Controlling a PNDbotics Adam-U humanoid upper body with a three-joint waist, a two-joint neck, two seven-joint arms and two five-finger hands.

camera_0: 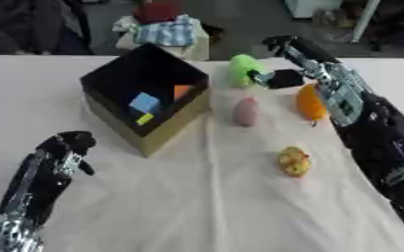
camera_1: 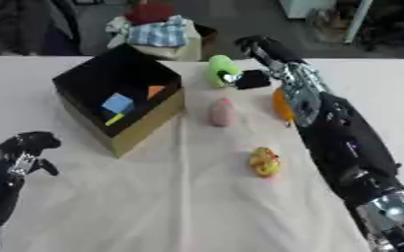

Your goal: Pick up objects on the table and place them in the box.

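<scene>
The right hand (camera_0: pixel 279 74) reaches in from the right and has its dark fingers open at the green object (camera_0: pixel 244 69) at the far side of the tabletop (camera_0: pixel 205 206), just right of the box (camera_0: pixel 145 98). In this left eye view the box stands open, black inside with tan outer walls, and already holds a blue block (camera_0: pixel 143 103), an orange piece (camera_0: pixel 181 91) and a small yellow piece (camera_0: pixel 144 118). Outside it lie a pink object (camera_0: pixel 245 111) just beside the box's right corner, an orange object (camera_0: pixel 310 103) partly hidden by the right forearm, and a yellow object (camera_0: pixel 294 161) nearer the viewer. The left hand (camera_0: pixel 66 146) hovers at the lower left with its fingers curled on nothing.

In the right eye view the green object (camera_1: pixel 222 70) looks to be sitting on the cloth. The orange object (camera_1: pixel 281 106) shows only as a sliver behind the arm.

As I judge it, the task is partly done: three pieces are boxed, four remain out, and the green one is not yet in hand.

No brand, label or writing can be read on anything.
</scene>
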